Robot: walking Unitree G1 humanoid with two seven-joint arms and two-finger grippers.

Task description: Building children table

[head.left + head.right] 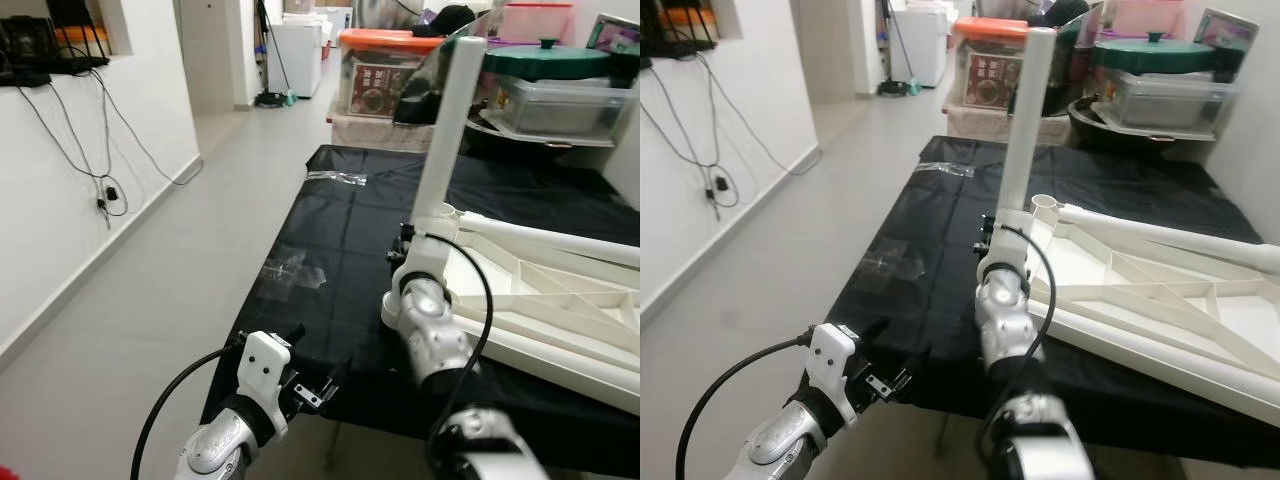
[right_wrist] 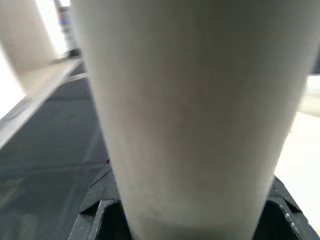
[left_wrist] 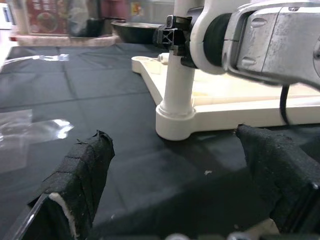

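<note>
The white children's table top (image 1: 560, 300) lies upside down on a table covered in black cloth (image 1: 340, 230). A white table leg (image 1: 452, 120) stands upright in the corner socket (image 3: 175, 122) of the top. My right gripper (image 1: 405, 243) is shut on the leg just above the socket; in the right wrist view the leg (image 2: 190, 110) sits between the black fingers (image 2: 100, 205). Another white leg (image 1: 560, 240) lies flat across the top. My left gripper (image 1: 315, 385) is open and holds nothing, low at the front edge of the cloth, short of the socket.
Clear tape (image 1: 295, 272) is stuck on the black cloth. Behind the table stand an orange-lidded box (image 1: 385, 70), a green-lidded pot (image 1: 545, 58) and a clear container (image 1: 565, 105). On the left, a grey floor runs along a white wall with hanging cables (image 1: 100, 190).
</note>
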